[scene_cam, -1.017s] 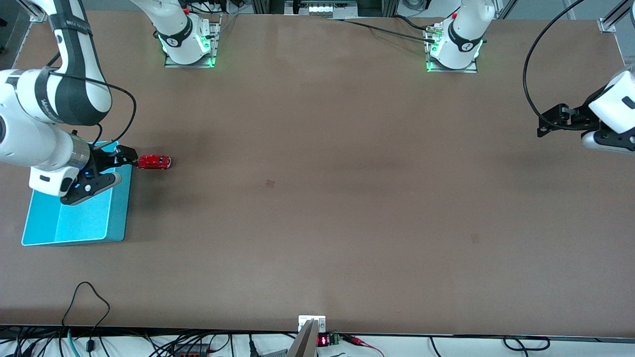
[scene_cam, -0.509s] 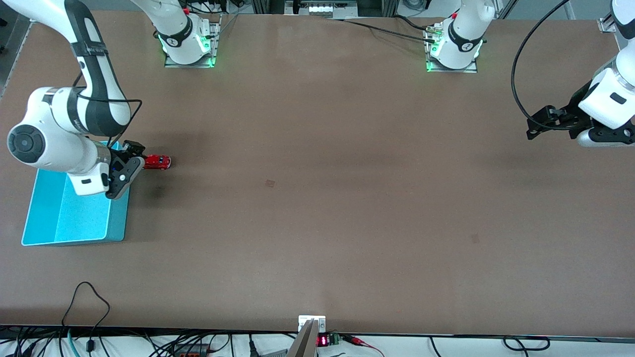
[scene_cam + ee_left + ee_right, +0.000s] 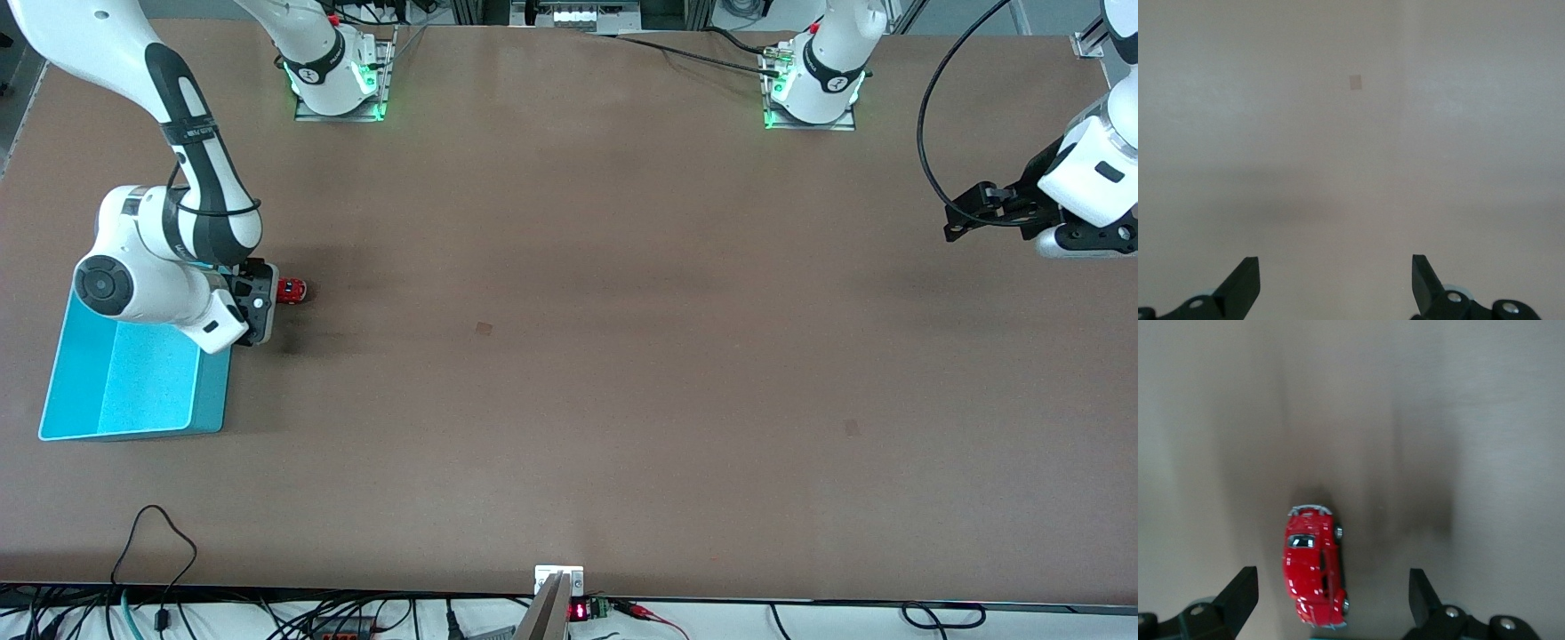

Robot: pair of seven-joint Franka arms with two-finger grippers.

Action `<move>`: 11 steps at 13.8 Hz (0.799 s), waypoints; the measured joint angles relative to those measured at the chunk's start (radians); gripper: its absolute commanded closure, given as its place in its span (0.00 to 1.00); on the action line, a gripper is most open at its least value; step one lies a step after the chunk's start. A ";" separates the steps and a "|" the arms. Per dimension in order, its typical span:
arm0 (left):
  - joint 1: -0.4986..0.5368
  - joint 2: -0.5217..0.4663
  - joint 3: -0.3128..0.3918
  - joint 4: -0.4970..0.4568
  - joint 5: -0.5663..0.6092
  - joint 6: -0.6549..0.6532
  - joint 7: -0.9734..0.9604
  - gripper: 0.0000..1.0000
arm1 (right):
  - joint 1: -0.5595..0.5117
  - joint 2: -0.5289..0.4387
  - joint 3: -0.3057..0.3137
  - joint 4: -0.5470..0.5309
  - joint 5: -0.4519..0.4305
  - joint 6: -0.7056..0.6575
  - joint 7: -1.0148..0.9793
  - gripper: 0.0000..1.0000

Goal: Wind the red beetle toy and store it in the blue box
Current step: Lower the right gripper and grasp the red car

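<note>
**Beetle toy not yet gripped**

The red beetle toy [image 3: 1314,568] is seen on the table, just beside the blue box [image 3: 133,391]; winding and storing are judged undone. It is framed between the spread fingers of the right gripper [image 3: 1328,600], toward 7 o'clock, untouched. The left gripper [image 3: 1335,283] waits, released, over bare table.

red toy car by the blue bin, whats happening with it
The right gripper hangs open directly over the red beetle toy, which sits on the table beside the blue box and is not gripped. The box holds nothing visible. The left gripper waits open over bare table at the left arm's end.
</note>
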State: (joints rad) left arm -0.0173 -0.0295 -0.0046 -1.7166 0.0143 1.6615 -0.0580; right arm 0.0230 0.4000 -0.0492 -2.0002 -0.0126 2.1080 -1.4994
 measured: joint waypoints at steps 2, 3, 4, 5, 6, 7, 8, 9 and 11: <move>0.000 0.000 0.001 0.000 0.000 -0.007 -0.001 0.00 | -0.007 -0.004 0.000 -0.031 0.000 0.023 -0.035 0.00; 0.000 0.001 0.003 0.000 0.000 -0.009 -0.001 0.00 | -0.010 -0.009 0.000 -0.051 0.000 0.045 -0.045 0.00; 0.000 0.001 0.005 0.000 0.000 -0.014 -0.002 0.00 | -0.012 -0.017 0.000 -0.074 0.000 0.074 -0.052 0.00; 0.000 0.001 0.007 0.000 0.000 -0.024 -0.002 0.00 | -0.014 -0.026 0.000 -0.095 0.000 0.100 -0.061 0.00; 0.001 0.001 0.009 0.000 0.000 -0.034 -0.002 0.00 | -0.016 -0.032 0.000 -0.113 0.000 0.120 -0.071 0.00; 0.001 0.001 0.011 0.000 0.000 -0.039 -0.002 0.00 | -0.018 -0.037 0.000 -0.129 0.000 0.136 -0.075 0.00; 0.001 0.001 0.013 0.000 0.000 -0.041 -0.002 0.00 | -0.021 -0.044 0.000 -0.147 0.000 0.155 -0.077 0.00; 0.001 0.001 0.013 0.000 0.000 -0.041 -0.002 0.00 | -0.023 -0.053 0.000 -0.171 0.000 0.178 -0.079 0.00; 0.001 0.001 0.014 0.000 0.000 -0.043 -0.003 0.00 | -0.027 -0.068 0.000 -0.213 0.000 0.208 -0.092 0.00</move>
State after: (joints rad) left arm -0.0159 -0.0285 0.0090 -1.7164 0.0142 1.6181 -0.0608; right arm -0.0040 0.3317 -0.0493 -2.2129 -0.0127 2.3158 -1.5917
